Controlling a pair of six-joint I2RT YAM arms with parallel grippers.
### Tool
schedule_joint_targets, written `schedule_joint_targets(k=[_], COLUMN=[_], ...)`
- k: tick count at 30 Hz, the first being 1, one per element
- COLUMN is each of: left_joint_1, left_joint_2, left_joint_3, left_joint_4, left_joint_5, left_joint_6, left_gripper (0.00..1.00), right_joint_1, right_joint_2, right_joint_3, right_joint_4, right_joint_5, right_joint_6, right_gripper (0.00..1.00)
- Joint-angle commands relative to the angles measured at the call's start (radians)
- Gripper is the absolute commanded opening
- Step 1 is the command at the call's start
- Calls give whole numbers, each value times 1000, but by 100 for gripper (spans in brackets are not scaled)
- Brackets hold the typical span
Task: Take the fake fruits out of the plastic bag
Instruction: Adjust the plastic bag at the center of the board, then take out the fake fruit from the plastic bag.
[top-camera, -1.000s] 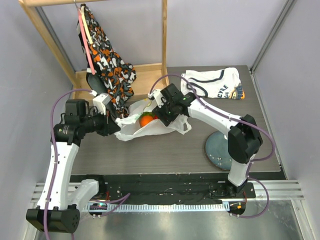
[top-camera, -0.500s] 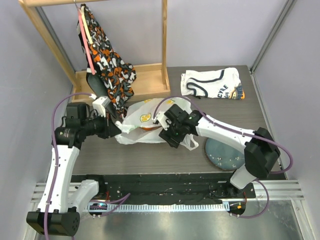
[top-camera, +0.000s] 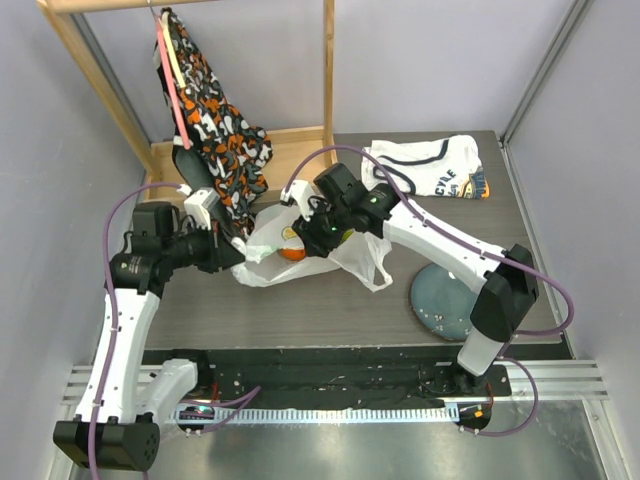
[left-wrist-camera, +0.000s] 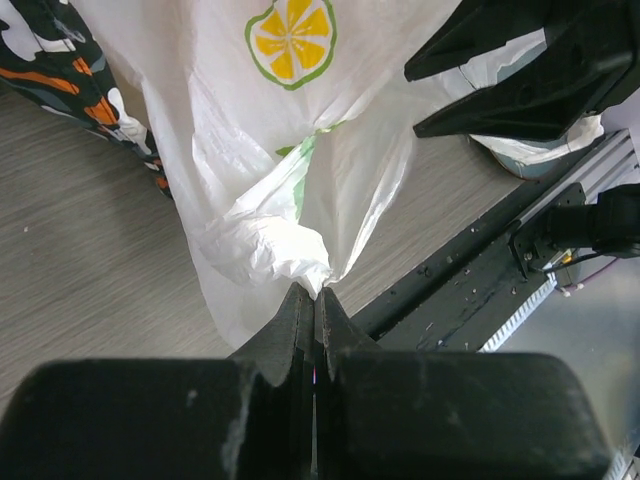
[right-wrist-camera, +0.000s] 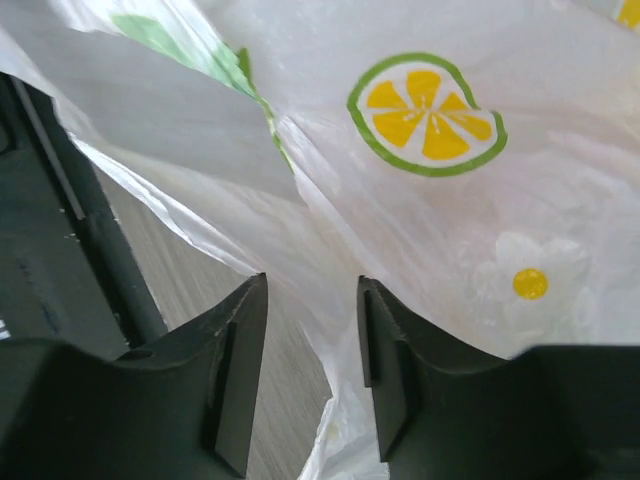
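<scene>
Plastic bag (top-camera: 268, 268): middle of the desk (top-camera: 300, 312), nearer its far left corner, orange fruit (top-camera: 292, 252) showing!
Left gripper (left-wrist-camera: 315, 297): clamped on a bunched fold of bag.
Right gripper (right-wrist-camera: 311, 292): fingers apart, close over the bag.

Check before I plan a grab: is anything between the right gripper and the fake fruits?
Yes: film of the plastic bag faces the open right gripper, hiding everything inside but an orange fruit and a yellow-green one seen from above.

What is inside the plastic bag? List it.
One orange fruit and a yellow-green one show at the plastic bag's opening in the top view. Anything else inside is hidden by the white film; both wrist views show only the bag's outside.
</scene>
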Motion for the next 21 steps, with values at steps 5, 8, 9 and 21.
schedule_joint_targets(k=[5,8,9,21], left_joint_1=[11,15,17,40], left_joint_2=[-14,-5,0,55], left_joint_3=[-5,-2,0,-28], left_joint_4=[61,76,83,208], left_joint_5=[60,76,82,160], left_joint_6=[-49,-76,-89,-328], left_gripper=[0,0,0,0], right_joint_1=[4,7,9,26], right_joint_2=[38,66,75,141], right_joint_3=[67,70,70,45], right_joint_4=[5,18,19,62], right_joint_5=[-81,-46,-38,115], right_joint_6=[34,30,23,43], right_gripper=[24,18,16,7])
